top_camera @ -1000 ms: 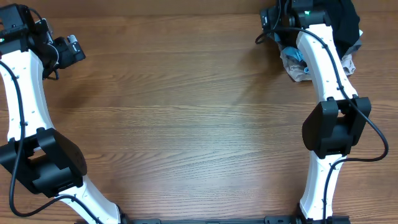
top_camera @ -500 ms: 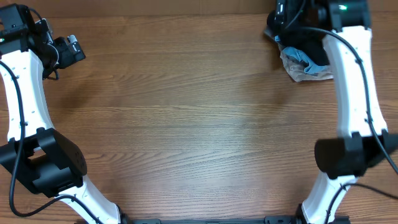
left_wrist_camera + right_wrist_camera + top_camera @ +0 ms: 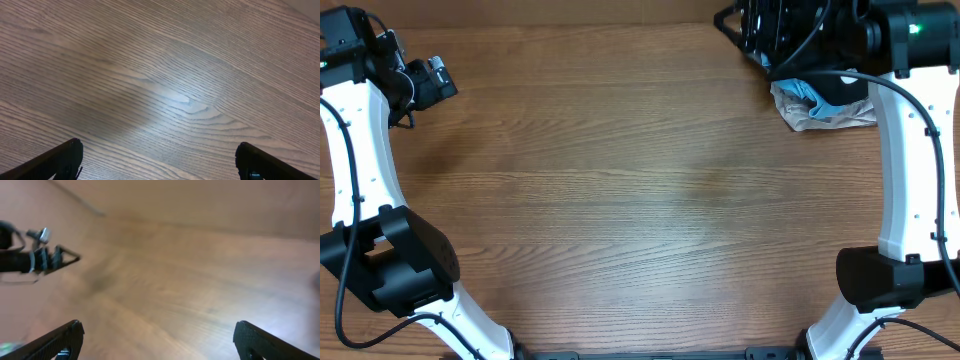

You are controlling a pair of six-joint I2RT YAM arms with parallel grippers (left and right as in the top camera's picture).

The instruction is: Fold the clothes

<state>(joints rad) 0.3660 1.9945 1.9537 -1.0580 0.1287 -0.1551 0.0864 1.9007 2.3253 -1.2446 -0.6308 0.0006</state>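
Change: my right arm (image 3: 905,160) swung outward; clothes (image 3: 825,105) lie barer beside my right tool (image 3: 760,28).
Pose: left tool (image 3: 428,80) unmoved; both tools apart, empty.

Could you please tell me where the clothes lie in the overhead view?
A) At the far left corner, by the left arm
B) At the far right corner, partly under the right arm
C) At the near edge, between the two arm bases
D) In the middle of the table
B: the crumpled clothes sit at the far right corner, with the right arm reaching over them.
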